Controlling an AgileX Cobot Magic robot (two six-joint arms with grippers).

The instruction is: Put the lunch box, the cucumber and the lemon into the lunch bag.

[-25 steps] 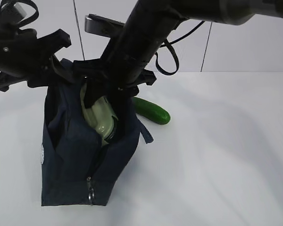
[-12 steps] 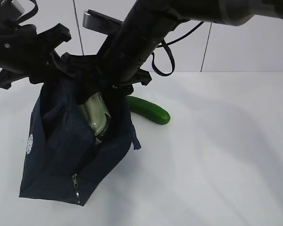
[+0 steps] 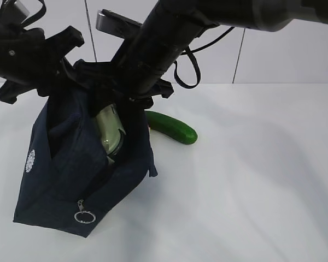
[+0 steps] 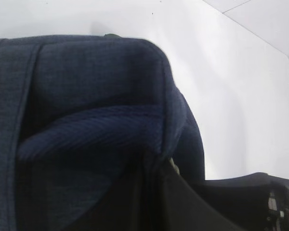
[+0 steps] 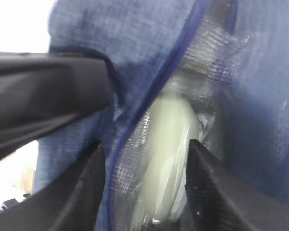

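Lifted and swung left since earlier, the boxy navy fabric lunch bag (image 3: 79,169) hangs from the clamped left gripper (image 3: 54,71) while the right gripper (image 5: 144,187), fingers straddling the sage-green-lidded lunch box (image 3: 110,131), lowers it inside.

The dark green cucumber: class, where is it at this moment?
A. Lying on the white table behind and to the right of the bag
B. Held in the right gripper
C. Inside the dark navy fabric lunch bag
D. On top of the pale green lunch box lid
A: the dark green cucumber lies on the white table, outside the dark navy fabric lunch bag.
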